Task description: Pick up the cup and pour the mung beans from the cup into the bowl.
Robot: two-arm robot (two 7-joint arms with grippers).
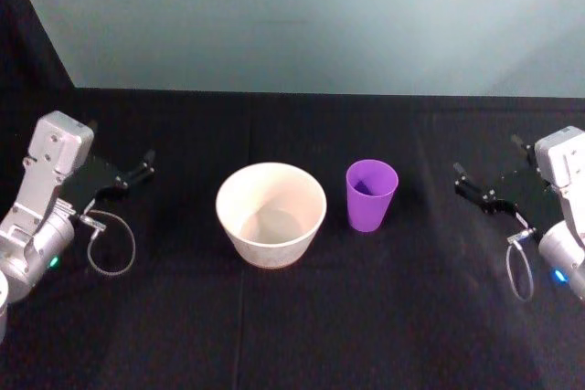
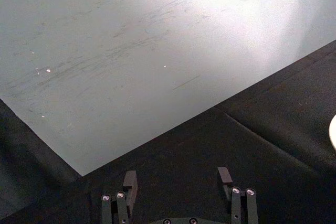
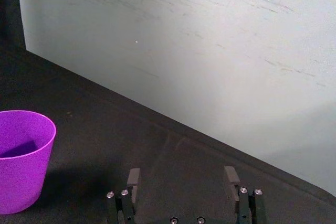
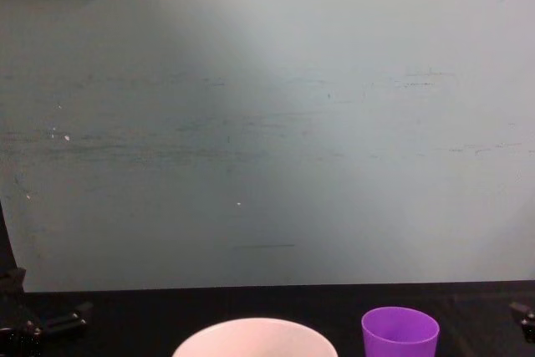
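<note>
Small purple plastic cup (image 1: 371, 194) upright on black counter (image 1: 292, 326), just right of wide pale round bowl (image 1: 274, 249), not touching. Left gripper (image 2: 177, 174) parked well left of bowl, right gripper (image 3: 182, 174) well right, jaws released on both, holding nothing.

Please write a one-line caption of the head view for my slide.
Purple cup upright beside the white bowl on a black table; left gripper and right gripper open at the sides.
</note>
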